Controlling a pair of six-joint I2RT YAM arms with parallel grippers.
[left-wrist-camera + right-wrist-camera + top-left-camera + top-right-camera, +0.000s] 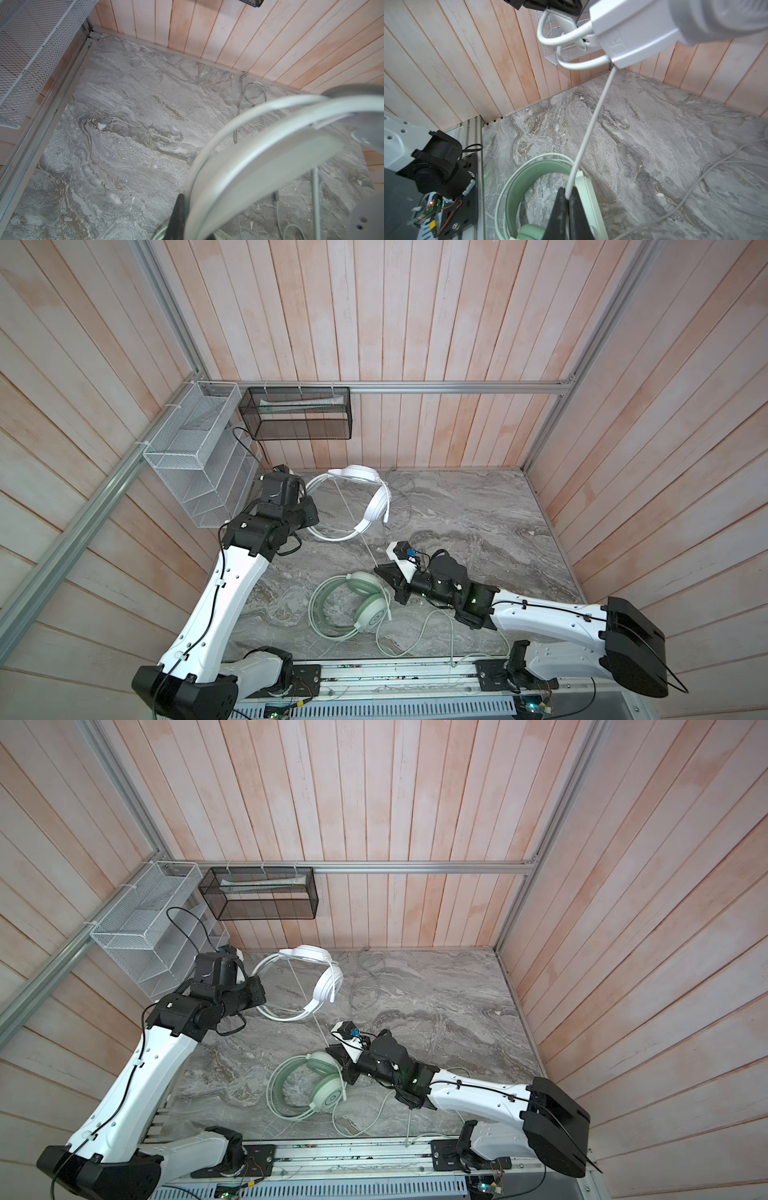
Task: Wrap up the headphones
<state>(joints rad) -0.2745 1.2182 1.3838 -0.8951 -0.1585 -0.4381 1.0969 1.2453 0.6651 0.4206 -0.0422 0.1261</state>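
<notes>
Right pincer [568, 194] clamped on white cable [593, 116], taut toward white headset [376, 506] | left pincer [311, 514] grips its headband [259, 158]

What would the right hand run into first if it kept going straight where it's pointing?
Probably the mint green headset, lying just past the right hand, which is shut on the white cable. Depth is unclear; it might pass above.

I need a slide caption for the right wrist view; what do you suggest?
The right gripper pinches the taut cable of the white headset, near the mint headset.
</notes>
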